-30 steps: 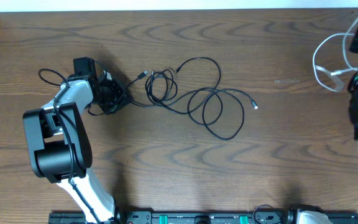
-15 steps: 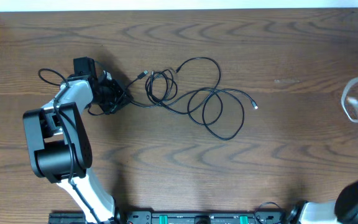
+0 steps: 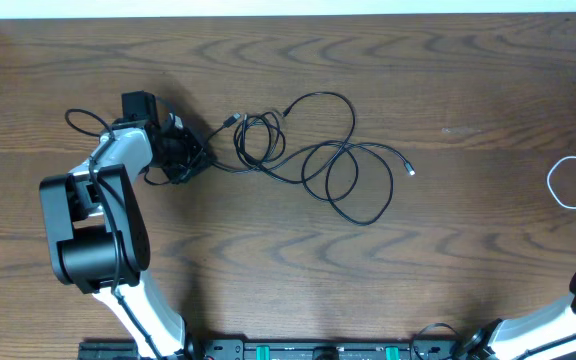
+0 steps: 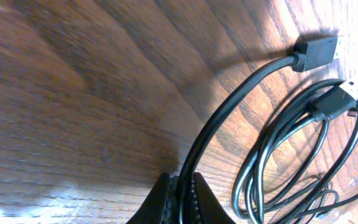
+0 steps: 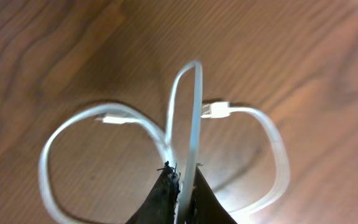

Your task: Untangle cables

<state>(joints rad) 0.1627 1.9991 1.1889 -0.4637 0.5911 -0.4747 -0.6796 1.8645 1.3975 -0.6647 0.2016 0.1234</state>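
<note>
Left end effector (image 4: 179, 196): jaws narrow, clamped on the black cable (image 4: 211, 121) close to one of its ends.
Right end effector (image 5: 180, 180): jaws narrow, pinched on a strand of the white cable (image 5: 194, 118). Two loops spread to either side of the fingertips.
Position of black cable: it runs straight ahead of the left fingertips. A tight coil (image 4: 278, 162) lies just beyond them and wider loops lie further out.
Long axis of black cable: judged to run away from the left end effector toward the right arm's side of the desk (image 3: 448, 260).
Position of white cable: directly ahead of the right end effector, well apart from the black cable, with no crossing seen between the two.
Nearer arm: the left is at the black tangle, and the right is far from it.
Deciding relation: the coil sits on the line of any pull by the left end effector. A draw back along that axis is judged likely to tighten the loops, not open them.
Left wrist view only: a black plug (image 4: 319, 50) and a silver-tipped plug (image 4: 356, 90) are seen beside the coil, along with the grip itself.
Overhead view only: the full spread of the loops is shown, out to the far plug (image 3: 409, 170). The left jaws are not resolved, and the right end effector is out of frame.
Right wrist view only: the pinch on the white strand is shown. Whether the loops rest on the desk cannot be told.
</note>
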